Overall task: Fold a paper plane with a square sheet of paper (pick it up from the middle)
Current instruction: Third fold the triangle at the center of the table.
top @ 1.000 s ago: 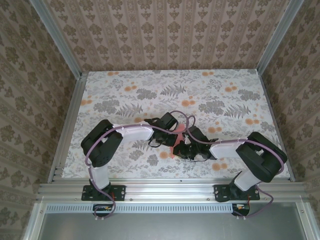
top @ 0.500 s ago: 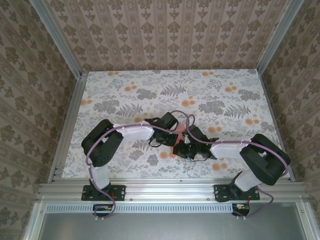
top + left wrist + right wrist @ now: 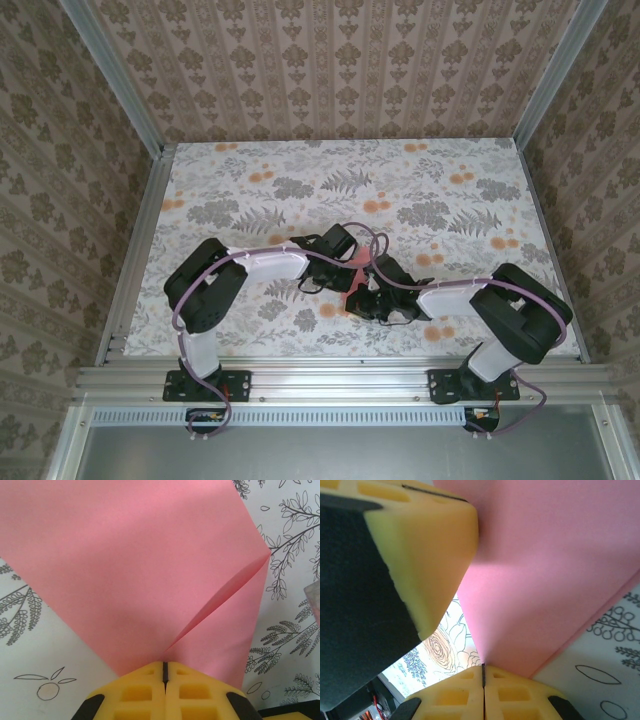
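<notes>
my left gripper (image 3: 164, 666) is pinching the square sheet of paper (image 3: 140, 570), its yellow fingers pressing together on the near edge, and a soft fold is running up to the right. my right gripper (image 3: 483, 672) is clamping the same pink sheet just beside the left one. the paper is sitting between both, over the front middle of the floral table (image 3: 300, 180).

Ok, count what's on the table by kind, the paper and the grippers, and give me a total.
paper: 1
grippers: 2, the left gripper and the right gripper, each shut on the paper
total: 3
</notes>
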Robot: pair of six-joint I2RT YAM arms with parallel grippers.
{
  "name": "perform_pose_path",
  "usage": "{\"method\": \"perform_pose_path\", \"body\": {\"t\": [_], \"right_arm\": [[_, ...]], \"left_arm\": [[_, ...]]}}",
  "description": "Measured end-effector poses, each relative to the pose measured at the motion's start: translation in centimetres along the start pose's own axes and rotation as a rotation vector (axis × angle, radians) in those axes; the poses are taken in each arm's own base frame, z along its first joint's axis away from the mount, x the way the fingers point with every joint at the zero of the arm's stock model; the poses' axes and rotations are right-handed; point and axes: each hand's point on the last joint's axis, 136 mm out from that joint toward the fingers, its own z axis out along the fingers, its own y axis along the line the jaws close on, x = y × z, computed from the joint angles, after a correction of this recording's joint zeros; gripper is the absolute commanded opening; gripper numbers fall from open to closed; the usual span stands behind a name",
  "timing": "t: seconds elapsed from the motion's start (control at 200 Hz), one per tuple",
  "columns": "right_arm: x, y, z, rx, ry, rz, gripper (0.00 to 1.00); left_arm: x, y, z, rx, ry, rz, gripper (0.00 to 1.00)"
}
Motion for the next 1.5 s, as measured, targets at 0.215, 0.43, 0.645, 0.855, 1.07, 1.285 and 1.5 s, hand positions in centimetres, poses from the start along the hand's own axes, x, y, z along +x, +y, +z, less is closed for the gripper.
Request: {"method": "perform_pose_path", "body": {"t": [0.215, 0.43, 0.645, 0.855, 1.07, 1.285, 1.5], "right_arm": [[0.1, 1.0, -1.1, -0.019, -0.009, -0.005, 0.09], [0.6, 0.6, -0.5, -0.005, 0.009, -0.004, 0.09], [0.8, 0.4, 0.4, -0.009, 0.025, -0.001, 0.07], [1.0, 0.2, -0.6, 0.018, 0.018, 0.002, 0.07], [1.1, 0.9, -0.6, 0.01, 0.022, -0.007, 0.07], [1.2, 0.3, 0.4, 0.024, 0.039, 0.001, 0.05], [1.0, 0.6, -0.5, 0.028, 0.019, -0.005, 0.07]], "left_arm": [[0.0, 0.0, 0.0, 0.0, 0.0, 0.001, 0.02], [0.0, 0.0, 0.0, 0.0, 0.001, 0.001, 0.02], [0.0, 0.0, 0.0, -0.001, 0.002, 0.0, 0.02], [0.0, 0.0, 0.0, -0.001, 0.002, 0.004, 0.02], [0.0, -0.1, 0.0, 0.0, 0.001, 0.005, 0.02], [0.0, -0.1, 0.0, -0.003, 0.005, 0.004, 0.02], [0.1, 0.0, 0.0, -0.005, 0.011, 0.003, 0.02]]}}
